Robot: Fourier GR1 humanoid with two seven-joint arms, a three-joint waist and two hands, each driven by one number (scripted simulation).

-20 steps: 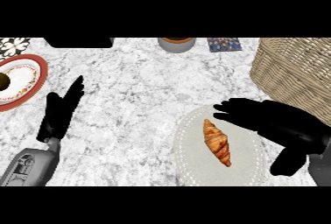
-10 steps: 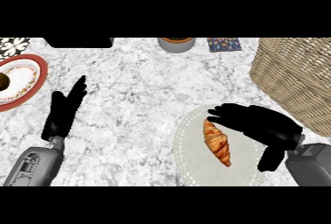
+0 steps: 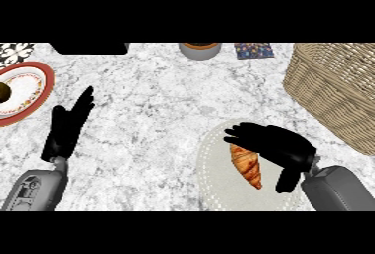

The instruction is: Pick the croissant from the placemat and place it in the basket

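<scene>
One croissant (image 3: 247, 164) lies on the pale oval placemat (image 3: 219, 191), its upper end tucked just under the fingers of the right hand (image 3: 282, 146), which hovers over it spread and relaxed, grasping nothing. The wicker basket (image 3: 333, 89) stands apart at the upper right. The left hand (image 3: 67, 126) rests flat and unclenched near a red-rimmed plate (image 3: 33, 92).

single head view, looking steeply down on marble counter (image 3: 168, 104). forearms enter from lower edge: left hand (image 3: 67, 129) at view's left, right hand (image 3: 275, 144) at right. basket (image 3: 337, 89) cut by right edge, plate (image 3: 29, 89) by left edge. close framing.
</scene>
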